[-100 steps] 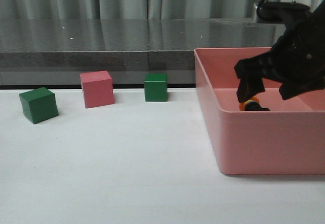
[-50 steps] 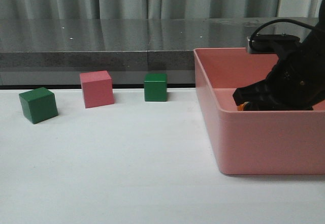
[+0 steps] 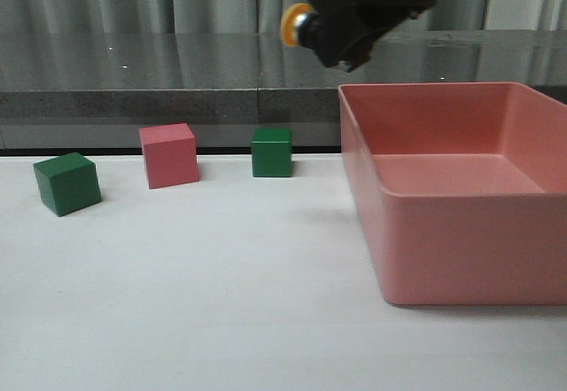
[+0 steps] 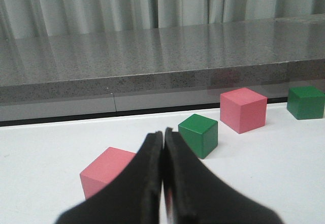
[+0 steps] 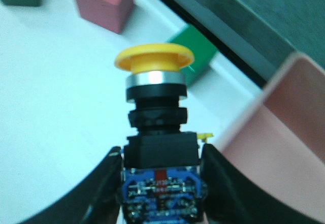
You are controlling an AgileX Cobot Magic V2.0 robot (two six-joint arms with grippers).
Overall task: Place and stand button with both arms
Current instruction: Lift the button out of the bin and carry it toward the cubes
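The right black pincer is pinching the small push-button with yellow mushroom cap, silver collar and black body by its blue base block, high in the air above the white desk, to the left of the pink plastic bin. The left black pincer is hanging near a pink cube, its fingers pressed together.

The black right end effector is holding the yellow-capped push button high above the white surface, beside the pink plastic bin.
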